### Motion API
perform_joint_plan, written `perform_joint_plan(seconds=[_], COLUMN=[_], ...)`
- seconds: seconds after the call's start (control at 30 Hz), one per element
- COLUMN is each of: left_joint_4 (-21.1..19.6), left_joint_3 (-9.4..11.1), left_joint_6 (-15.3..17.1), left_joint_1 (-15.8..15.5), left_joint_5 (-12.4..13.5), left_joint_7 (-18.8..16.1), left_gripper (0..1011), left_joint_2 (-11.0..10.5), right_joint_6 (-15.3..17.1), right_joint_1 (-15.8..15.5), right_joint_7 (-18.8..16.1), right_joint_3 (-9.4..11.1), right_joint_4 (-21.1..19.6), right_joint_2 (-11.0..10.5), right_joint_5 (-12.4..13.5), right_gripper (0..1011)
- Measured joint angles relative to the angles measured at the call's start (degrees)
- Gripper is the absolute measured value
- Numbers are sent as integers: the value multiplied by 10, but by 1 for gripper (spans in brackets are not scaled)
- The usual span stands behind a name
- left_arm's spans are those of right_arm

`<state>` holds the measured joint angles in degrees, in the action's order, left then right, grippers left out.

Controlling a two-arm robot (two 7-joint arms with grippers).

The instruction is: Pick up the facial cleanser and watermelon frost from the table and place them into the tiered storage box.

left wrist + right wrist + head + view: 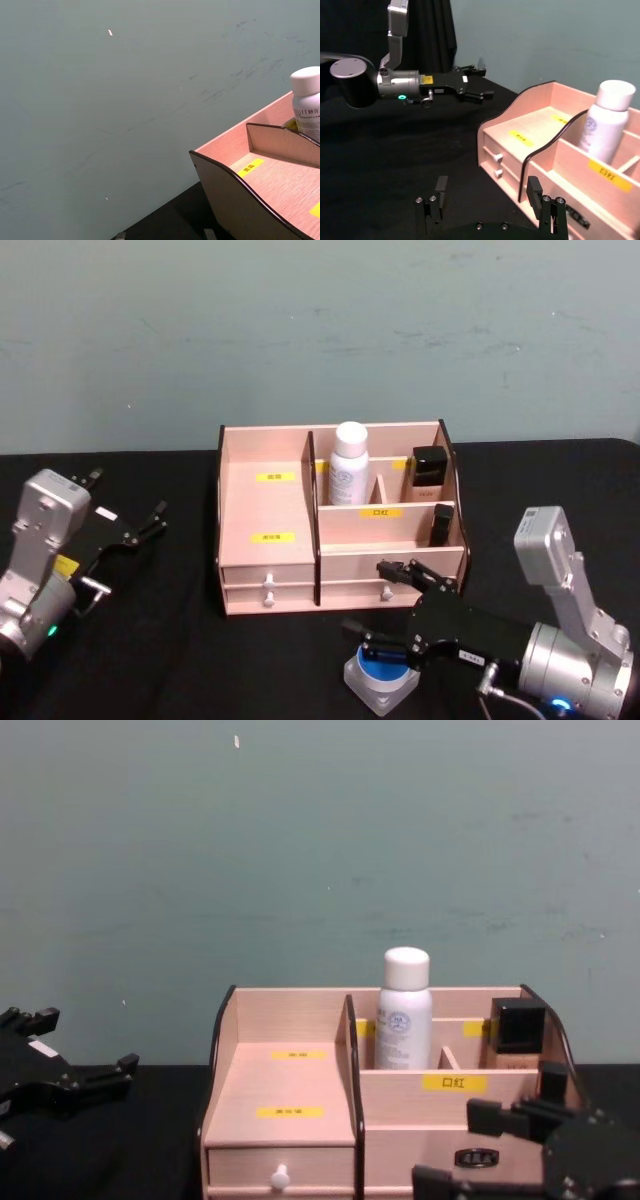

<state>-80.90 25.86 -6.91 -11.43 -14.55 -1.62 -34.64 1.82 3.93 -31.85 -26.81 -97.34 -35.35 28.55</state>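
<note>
At the head view's bottom centre you have the watermelon frost [382, 676] just below the wide-open, empty right gripper [364, 597], the left gripper [128, 493] spread empty at mid-left, and the facial cleanser [349, 477] upright in the central tiered storage box [265, 530].

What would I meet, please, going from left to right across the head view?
The left gripper, jaws open → facial cleanser, standing in the tiered storage box → dark square-capped bottle. The watermelon frost and right gripper overlap the cleanser sideways, so they are left out.
</note>
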Motion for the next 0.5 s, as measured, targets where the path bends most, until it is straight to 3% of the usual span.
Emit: perform_joint_plan(seconds=[0.5], left_joint_4=[0], left_joint_3=[0], left_joint_6=[0], left_joint_1=[0], left_joint_5=[0], left_joint_7=[0], left_gripper=[1010], left_joint_2=[0], right_joint_6=[1], right_joint_1=[-10], right_joint_7=[-10], right_joint_3=[-16], right_joint_4=[19], right_joint_2=[12], right_joint_5=[6], right_gripper=[1000])
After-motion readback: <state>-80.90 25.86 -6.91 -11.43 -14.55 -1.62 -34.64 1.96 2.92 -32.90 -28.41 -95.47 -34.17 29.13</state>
